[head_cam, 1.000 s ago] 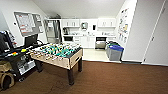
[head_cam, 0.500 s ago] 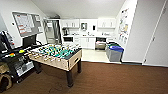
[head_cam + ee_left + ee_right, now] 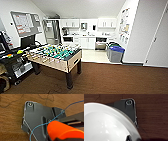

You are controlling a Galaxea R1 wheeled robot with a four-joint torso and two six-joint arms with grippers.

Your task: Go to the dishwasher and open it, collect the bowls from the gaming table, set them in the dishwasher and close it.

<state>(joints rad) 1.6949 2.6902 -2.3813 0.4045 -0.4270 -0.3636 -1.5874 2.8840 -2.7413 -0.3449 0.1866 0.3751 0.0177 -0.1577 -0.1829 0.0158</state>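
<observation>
**Driving on with bowls, kitchen ahead**
The view has barely shifted since a second ago: the gaming table (image 3: 56, 57) still sits at 9 o'clock, the dishwasher (image 3: 101, 43) at 12. A white bowl (image 3: 107, 124) fills the right wrist view, an orange bowl (image 3: 63, 130) the left; I cannot tell either grip.

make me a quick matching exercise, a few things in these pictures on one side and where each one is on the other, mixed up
Things:
1. table-football table
2. blue-lidded bin
3. notice board
4. white bowl

Places:
A. on the left wall
B. large in the right wrist view, over the brown floor
C. by the right wall, at the kitchen's edge
D. on the brown floor, left of centre

Pairs: 1-D, 2-C, 3-A, 4-B
</observation>
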